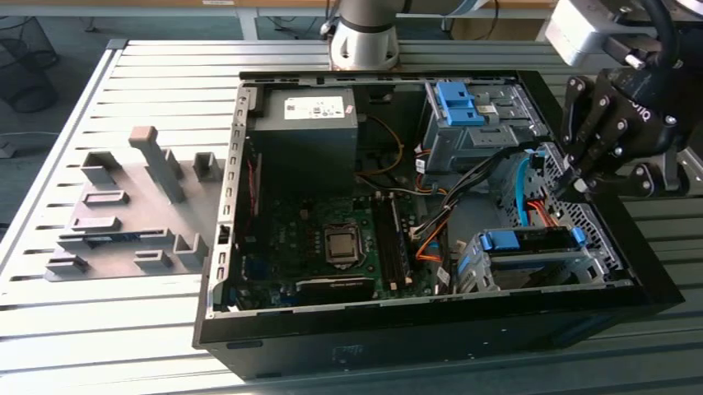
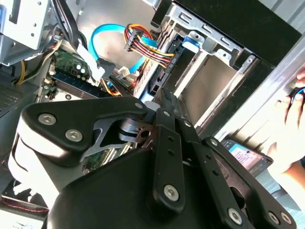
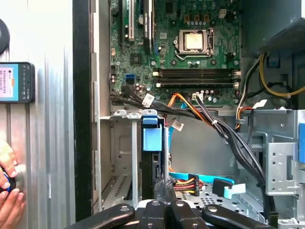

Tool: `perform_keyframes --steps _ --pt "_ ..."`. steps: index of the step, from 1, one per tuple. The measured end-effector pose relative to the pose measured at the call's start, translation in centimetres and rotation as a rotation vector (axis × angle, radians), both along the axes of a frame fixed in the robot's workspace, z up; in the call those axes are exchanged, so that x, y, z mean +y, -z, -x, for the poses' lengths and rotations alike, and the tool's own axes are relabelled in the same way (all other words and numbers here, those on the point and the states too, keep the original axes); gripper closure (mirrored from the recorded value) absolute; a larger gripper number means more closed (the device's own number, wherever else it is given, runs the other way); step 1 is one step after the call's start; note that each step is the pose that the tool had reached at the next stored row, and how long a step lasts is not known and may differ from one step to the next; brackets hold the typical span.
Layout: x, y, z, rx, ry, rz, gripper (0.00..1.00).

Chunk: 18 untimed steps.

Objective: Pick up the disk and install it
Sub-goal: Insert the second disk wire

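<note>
A smartphone with a white-and-blue screen lies on the slatted table outside the computer case's side wall; it is also in the second wrist view [image 2: 245,156]. A person's hand [image 3: 8,191] rests on the table close to it. My gripper [image 1: 575,183] hangs over the open case at the exterior view's right, above the drive cage [image 1: 538,263]. Its black fingers [image 2: 164,112] are pressed together with nothing between them. In the first wrist view the gripper [image 3: 167,199] points at the cage.
The open case [image 1: 439,329] holds a motherboard [image 1: 329,239], a dark grey power supply box [image 1: 308,132] and loose cable bundles [image 3: 214,124]. A blue plastic bracket [image 3: 152,137] sits in the near cage, another [image 1: 459,103] in the far bay. Grey fixtures [image 1: 132,206] stand at the exterior view's left.
</note>
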<state>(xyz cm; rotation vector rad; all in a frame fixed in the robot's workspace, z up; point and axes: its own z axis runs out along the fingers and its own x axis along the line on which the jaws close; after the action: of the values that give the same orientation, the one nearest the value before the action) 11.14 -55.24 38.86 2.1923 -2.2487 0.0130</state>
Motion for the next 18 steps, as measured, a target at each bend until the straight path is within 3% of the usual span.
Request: perform_keyframes --steps 2,9,13,18 --pt "0.57 0.00 0.09 0.0001 0.000 -0.0001 0.89" --pt "3.23 0.00 0.30 0.0000 0.000 0.0020 0.89" --pt "4.48 -0.09 0.36 0.0000 0.000 0.0170 0.89" --pt "5.20 -0.61 0.40 0.0000 0.000 0.0414 0.89"
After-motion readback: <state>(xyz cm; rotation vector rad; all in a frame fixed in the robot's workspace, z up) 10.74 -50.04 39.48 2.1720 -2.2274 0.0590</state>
